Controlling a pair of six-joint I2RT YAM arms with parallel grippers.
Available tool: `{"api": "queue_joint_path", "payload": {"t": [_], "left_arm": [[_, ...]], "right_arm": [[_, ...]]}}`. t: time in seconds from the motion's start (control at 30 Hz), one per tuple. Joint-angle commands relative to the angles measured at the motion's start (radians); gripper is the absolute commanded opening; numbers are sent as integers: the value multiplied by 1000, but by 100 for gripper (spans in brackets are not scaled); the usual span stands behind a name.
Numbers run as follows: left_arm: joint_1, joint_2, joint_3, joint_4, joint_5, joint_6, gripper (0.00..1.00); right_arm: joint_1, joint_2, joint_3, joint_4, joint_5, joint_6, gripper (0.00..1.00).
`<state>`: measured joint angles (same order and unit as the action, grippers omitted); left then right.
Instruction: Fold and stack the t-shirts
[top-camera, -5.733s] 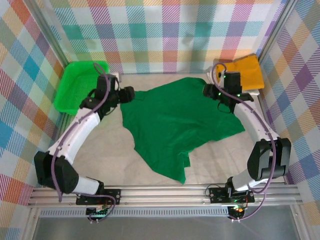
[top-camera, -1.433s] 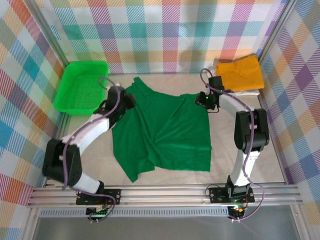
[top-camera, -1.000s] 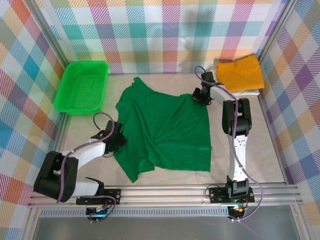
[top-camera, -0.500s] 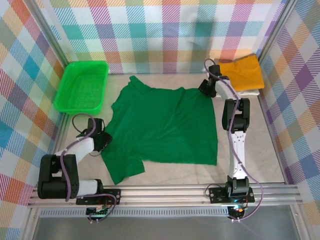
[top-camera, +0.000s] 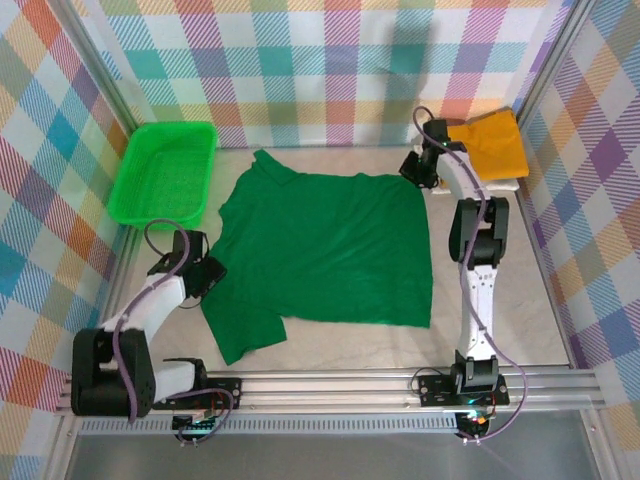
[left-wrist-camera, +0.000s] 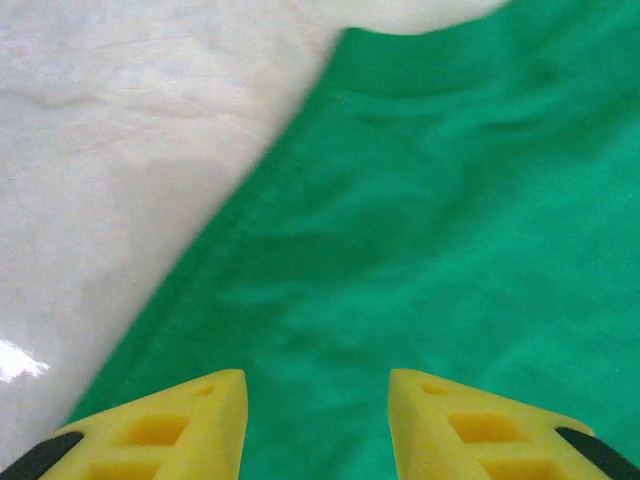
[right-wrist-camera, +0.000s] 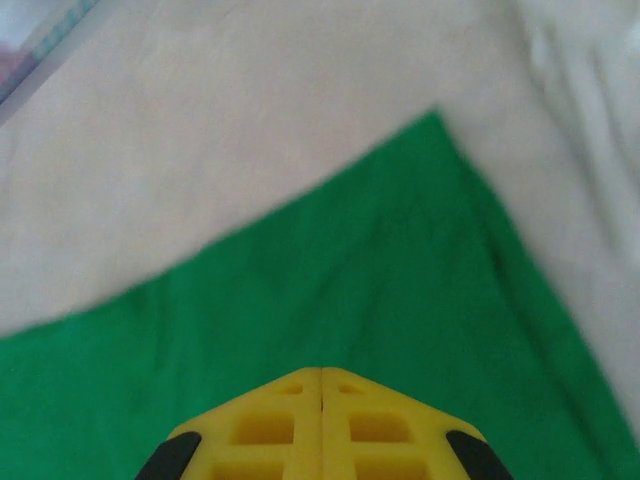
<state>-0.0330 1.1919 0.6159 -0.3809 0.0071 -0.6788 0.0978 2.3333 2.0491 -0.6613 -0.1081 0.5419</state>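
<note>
A dark green t-shirt (top-camera: 330, 250) lies spread flat on the table, its collar side to the left. My left gripper (top-camera: 207, 275) hovers low over the shirt's left edge (left-wrist-camera: 420, 220), and its yellow fingers (left-wrist-camera: 180, 410) stand open with nothing between them. At the shirt's far right corner (right-wrist-camera: 430, 140) my right gripper (top-camera: 416, 168) is shut, its fingertips pressed together above the cloth. A mustard yellow t-shirt (top-camera: 488, 145) lies folded at the back right on top of a white t-shirt (top-camera: 500, 186), whose cloth (right-wrist-camera: 585, 70) also shows in the right wrist view.
A bright green mesh basket (top-camera: 170, 128) stands at the back left. Checked walls enclose the table on three sides, and a metal rail (top-camera: 330, 385) runs along the near edge. Bare tabletop (top-camera: 500, 280) lies right of the green shirt.
The green shirt has been drawn straighter from a skewed spread. In the last half second the left jaws widened over the shirt's left edge and the right gripper edged toward the far right.
</note>
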Motion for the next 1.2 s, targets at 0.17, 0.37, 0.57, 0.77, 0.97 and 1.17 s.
{"api": "queue_joint_path", "payload": {"t": [0.17, 0.37, 0.57, 0.77, 0.97, 1.17], "left_arm": [[-77, -9, 42, -85, 82, 92, 42], [-98, 112, 69, 13, 125, 142, 39], [-107, 127, -28, 94, 61, 39, 37], [-152, 51, -170, 191, 88, -73, 38], [-209, 42, -119, 151, 26, -104, 39], [-206, 1, -48, 112, -72, -72, 40]], "right_arm": [[106, -468, -714, 263, -66, 58, 0], [103, -497, -876, 282, 8, 49, 0], [102, -337, -725, 198, 108, 25, 0], [65, -174, -541, 163, 102, 38, 0], [39, -138, -403, 90, 131, 28, 0], [16, -222, -460, 77, 51, 13, 0]]}}
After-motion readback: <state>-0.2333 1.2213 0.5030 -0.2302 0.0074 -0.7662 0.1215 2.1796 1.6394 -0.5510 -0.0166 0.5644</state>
